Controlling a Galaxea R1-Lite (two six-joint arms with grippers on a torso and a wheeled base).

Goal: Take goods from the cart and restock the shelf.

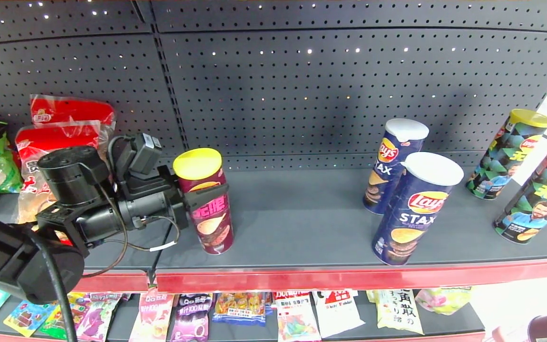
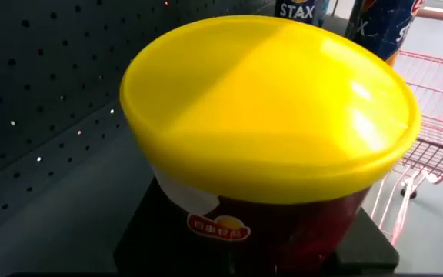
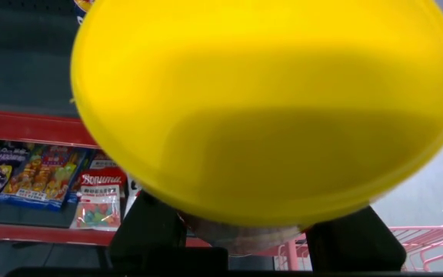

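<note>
Near the front edge of the grey metal shelf (image 1: 302, 223), left part: my left gripper (image 1: 204, 197) clamps the maroon cardboard chip can with yellow plastic lid (image 1: 214, 228), upright. I'd open slowly, back out level. Right gripper (image 3: 260, 238) grips a second yellow-lidded can (image 3: 268, 100).

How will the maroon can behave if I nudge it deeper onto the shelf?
Probably tippy: the maroon can is tall and narrow, upright on the shelf. Once down it would likely roll, being round. Its wall seems stiff: no dent shows where the left gripper holds it.
</note>
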